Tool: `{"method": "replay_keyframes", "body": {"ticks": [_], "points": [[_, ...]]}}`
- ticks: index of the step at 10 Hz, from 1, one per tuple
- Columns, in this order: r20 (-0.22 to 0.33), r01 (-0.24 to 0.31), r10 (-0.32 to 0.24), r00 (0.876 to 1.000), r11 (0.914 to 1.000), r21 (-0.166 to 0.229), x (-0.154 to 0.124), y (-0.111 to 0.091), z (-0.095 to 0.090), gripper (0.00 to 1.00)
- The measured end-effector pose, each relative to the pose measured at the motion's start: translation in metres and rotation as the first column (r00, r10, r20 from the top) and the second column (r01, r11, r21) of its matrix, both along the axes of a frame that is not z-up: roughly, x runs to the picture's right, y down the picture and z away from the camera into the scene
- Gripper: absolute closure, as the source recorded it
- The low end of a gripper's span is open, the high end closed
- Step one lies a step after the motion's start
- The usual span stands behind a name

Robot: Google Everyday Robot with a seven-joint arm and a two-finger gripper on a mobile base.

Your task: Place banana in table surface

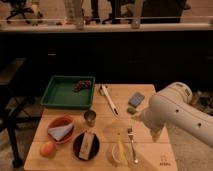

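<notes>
Wide view first: the table surface point(105, 127), pale planks, fills the lower half of the frame, with a dark counter running behind it. In from the right edge comes the big white robot arm point(175, 112), hanging over the table's right side. Its gripper point(154, 131) hangs at the arm's lower left tip, right of centre, above bare wood. The fingers are spread apart with nothing between them. Upper left on the table sits the green tray point(62, 94), with a small dark cluster point(84, 85) in its far right corner. Below the tray is a reddish bowl point(61, 130) holding something pale. Beside it, toward the middle, is a dark plate point(86, 145) with a tan bar across it. And there's the banana point(120, 149), slim and pale yellow, propped in a small clear cup at lower centre. It is just left of the fork point(132, 145) and clearly apart from the gripper. A long white utensil point(109, 100) lies on a slant at upper centre. A small metal cup point(90, 117) stands between tray and plate. The round orange fruit point(47, 149) sits at lower left. A blue-grey block point(136, 99) and a little green piece point(131, 110) rest close to the arm's left edge.
</notes>
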State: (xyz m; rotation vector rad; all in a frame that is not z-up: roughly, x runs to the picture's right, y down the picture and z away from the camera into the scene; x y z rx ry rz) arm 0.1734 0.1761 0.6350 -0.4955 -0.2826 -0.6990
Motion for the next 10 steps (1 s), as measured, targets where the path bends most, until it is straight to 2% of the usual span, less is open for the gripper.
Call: {"method": "replay_keyframes", "body": {"ticks": [2,4,6,7,9,10], "points": [[0.038,0.088,-0.088,0.995,0.9962,0.005,-0.024,0.009,-0.003,0.2],[0.076,0.187,-0.187,0.979,0.9823,0.011,-0.06,0.02,-0.006,0.2],[0.127,0.32,-0.321,0.939,0.947,0.025,-0.101,0.034,-0.008,0.2],[0.145,0.362,-0.363,0.921,0.9316,0.029,-0.111,0.04,-0.009,0.2],[0.19,0.455,-0.452,0.871,0.8898,0.029,-0.125,0.059,-0.004,0.2],[0.211,0.473,-0.467,0.859,0.8808,0.025,-0.128,0.065,-0.001,0.2]]}}
